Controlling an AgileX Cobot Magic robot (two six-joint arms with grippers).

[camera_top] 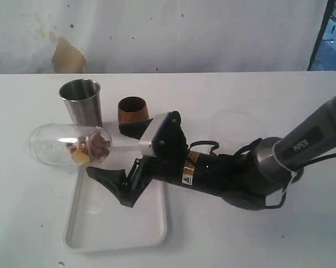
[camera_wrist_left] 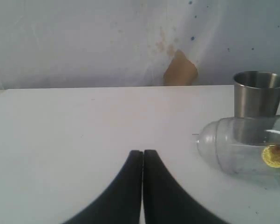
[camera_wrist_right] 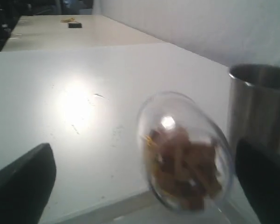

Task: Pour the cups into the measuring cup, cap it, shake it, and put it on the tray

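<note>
Your left jaws are resting shut and empty. The capped, filled measuring cup (camera_top: 67, 144) is lying sideways by the steel tumbler (camera_top: 81, 100) and wooden cup (camera_top: 133, 111), at the tray (camera_top: 117, 237) rim. Pouring and capping are looking done; placing isn't. Your right jaws are gaping wide, holding nothing.

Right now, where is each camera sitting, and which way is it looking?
Exterior view: up high off the arms, looking down over the table toward the wall; the right arm and its open right hand show.
Left wrist view: on the left wrist, low, looking across the table; the shut left hand shows.
Right wrist view: on the right wrist, looking past its spread fingers.
All three share the clear jar lying on its side and the steel cup.
</note>
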